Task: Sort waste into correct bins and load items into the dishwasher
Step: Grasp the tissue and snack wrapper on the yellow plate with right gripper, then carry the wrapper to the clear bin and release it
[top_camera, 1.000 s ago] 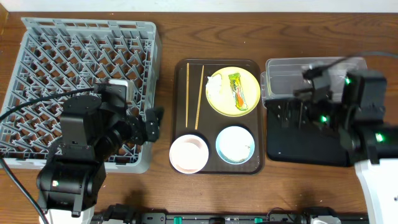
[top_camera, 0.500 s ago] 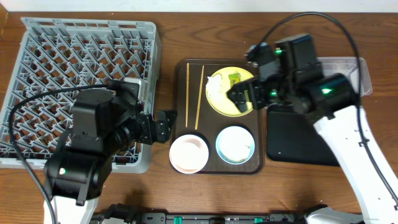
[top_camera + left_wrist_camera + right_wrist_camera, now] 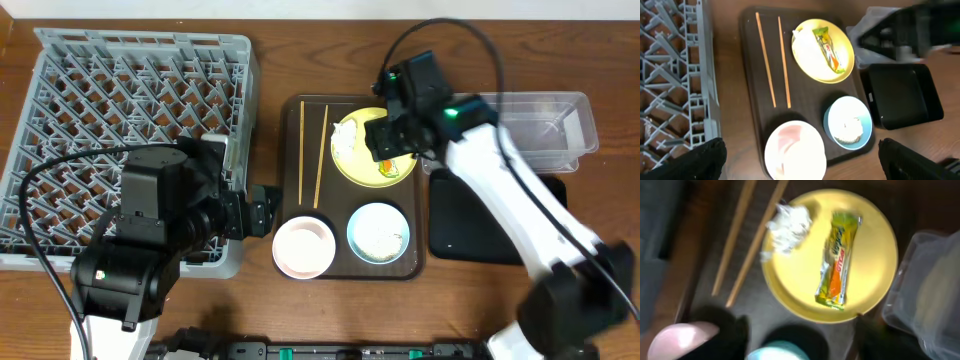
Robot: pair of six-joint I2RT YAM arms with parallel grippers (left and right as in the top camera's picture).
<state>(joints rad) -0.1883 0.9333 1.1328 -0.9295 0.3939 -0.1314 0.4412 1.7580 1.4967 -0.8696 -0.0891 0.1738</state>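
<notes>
The snack wrapper [image 3: 836, 260] is a narrow foil packet, green at its ends and orange in the middle. It lies lengthwise on the right half of a round yellow plate [image 3: 800, 280]. There is lettering on the orange band, but it is too blurred to read. A crumpled white tissue [image 3: 789, 222] sits on the plate's upper left edge. Just left of the plate, a pair of thin wooden chopsticks [image 3: 757, 240] lies side by side.

All of this rests on a dark brown serving tray [image 3: 340, 200] in the middle of the overhead view. At the tray's lower edge are a pinkish-white bowl [image 3: 304, 247] and, to its right, a light blue bowl [image 3: 350, 232] holding a small heap of white rice scraps [image 3: 380, 240].

A large grey dish rack [image 3: 100, 90] with rows of upright pegs fills the upper left. At the right, a clear plastic tub [image 3: 545, 130] sits above a flat black tray [image 3: 468, 232], and their edges are close together.

The right gripper [image 3: 800, 327] hangs over the plate. Its dark fingers are blurred at the bottom of the wrist view, parted and grasping nothing. The left gripper [image 3: 265, 210] is between the rack and the serving tray with its jaws spread wide, also released.

The bench [image 3: 610, 60] is brown wood with visible grain. No more of the room shows.
</notes>
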